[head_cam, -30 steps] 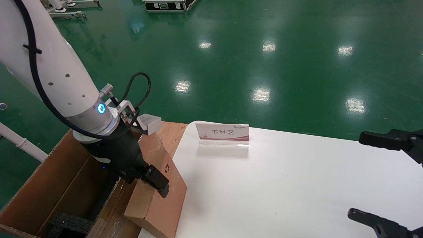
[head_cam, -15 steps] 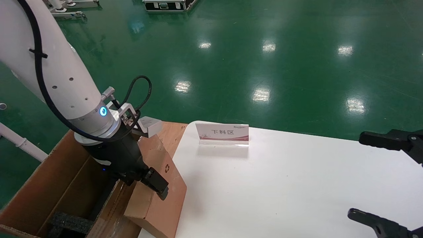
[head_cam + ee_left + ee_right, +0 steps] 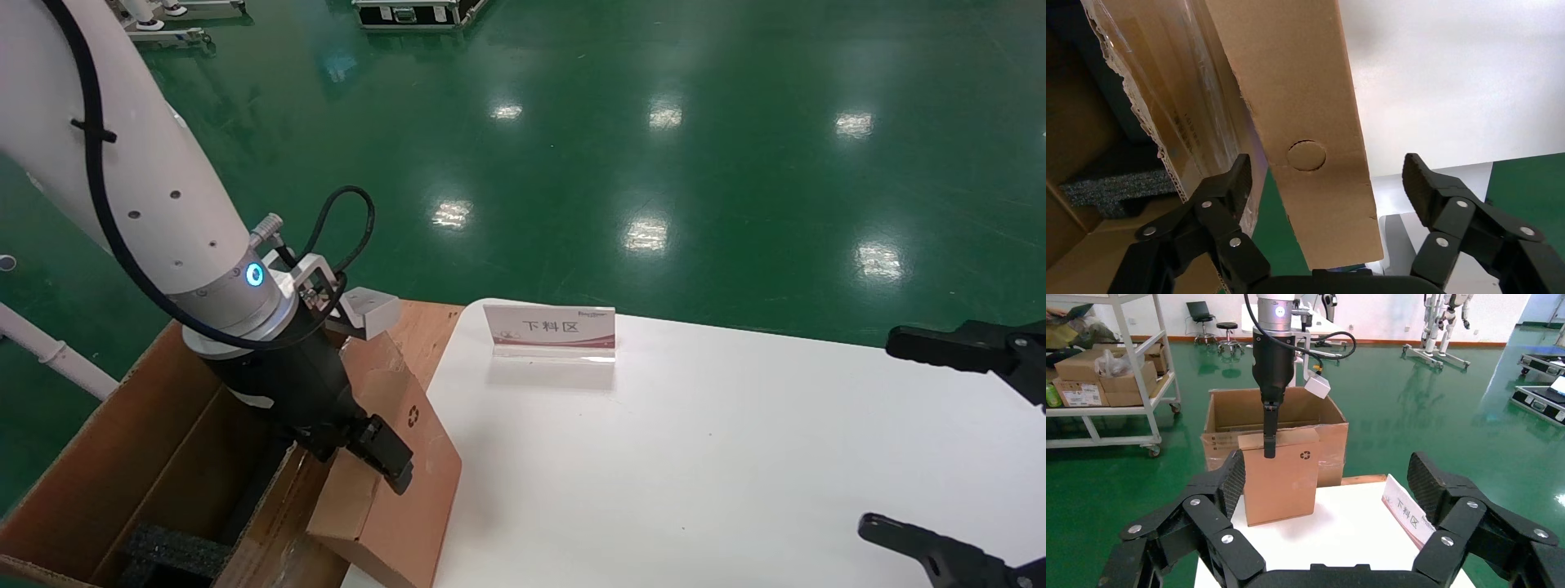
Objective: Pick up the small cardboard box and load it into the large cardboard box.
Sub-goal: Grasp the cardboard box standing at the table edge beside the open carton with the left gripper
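Observation:
The small cardboard box [image 3: 409, 506] stands upright at the left edge of the white table [image 3: 695, 457], its recycling symbol facing the table. It also shows in the left wrist view [image 3: 1303, 92] and the right wrist view [image 3: 1281, 484]. My left gripper [image 3: 391, 467] is open and straddles the box's top edge [image 3: 1324, 177], with a gap on each side. The large cardboard box [image 3: 122, 425] stands open just left of the table, with black foam [image 3: 176, 547] inside. My right gripper [image 3: 881, 434] is open and empty over the table's right side.
A sign stand [image 3: 549, 329] sits at the table's far edge. A wooden board [image 3: 425, 327] lies between table and large box. A shelving cart [image 3: 1107, 373] with cartons stands beyond. A black case [image 3: 417, 12] lies on the green floor.
My left arm has shifted very slightly over the small box. The box and the right arm have not moved.

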Tool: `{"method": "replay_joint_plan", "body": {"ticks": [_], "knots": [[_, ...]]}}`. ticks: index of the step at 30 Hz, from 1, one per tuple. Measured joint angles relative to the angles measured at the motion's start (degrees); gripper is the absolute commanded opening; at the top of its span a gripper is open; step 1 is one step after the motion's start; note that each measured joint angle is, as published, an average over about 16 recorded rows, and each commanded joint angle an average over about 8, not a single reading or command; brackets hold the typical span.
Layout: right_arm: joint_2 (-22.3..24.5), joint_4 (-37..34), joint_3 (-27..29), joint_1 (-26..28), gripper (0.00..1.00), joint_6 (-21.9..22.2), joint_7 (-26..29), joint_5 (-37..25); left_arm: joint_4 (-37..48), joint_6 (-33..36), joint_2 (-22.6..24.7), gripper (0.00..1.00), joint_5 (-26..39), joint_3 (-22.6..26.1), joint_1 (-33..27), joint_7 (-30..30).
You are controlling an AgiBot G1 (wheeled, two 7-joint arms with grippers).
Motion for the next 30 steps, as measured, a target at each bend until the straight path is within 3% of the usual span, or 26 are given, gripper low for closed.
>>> {"method": "replay_joint_plan", "body": {"ticks": [22, 30], "knots": [[0.0, 0.0, 0.0, 0.0, 0.0, 0.0, 0.0, 0.0, 0.4, 0.0, 0.0, 0.0, 0.0, -0.2, -0.2, 0.2], [0.0, 0.0, 0.0, 0.0, 0.0, 0.0, 0.0, 0.0, 1.0, -0.1, -0.1, 0.0, -0.1, -1.7, -3.5, 1.1]]}}
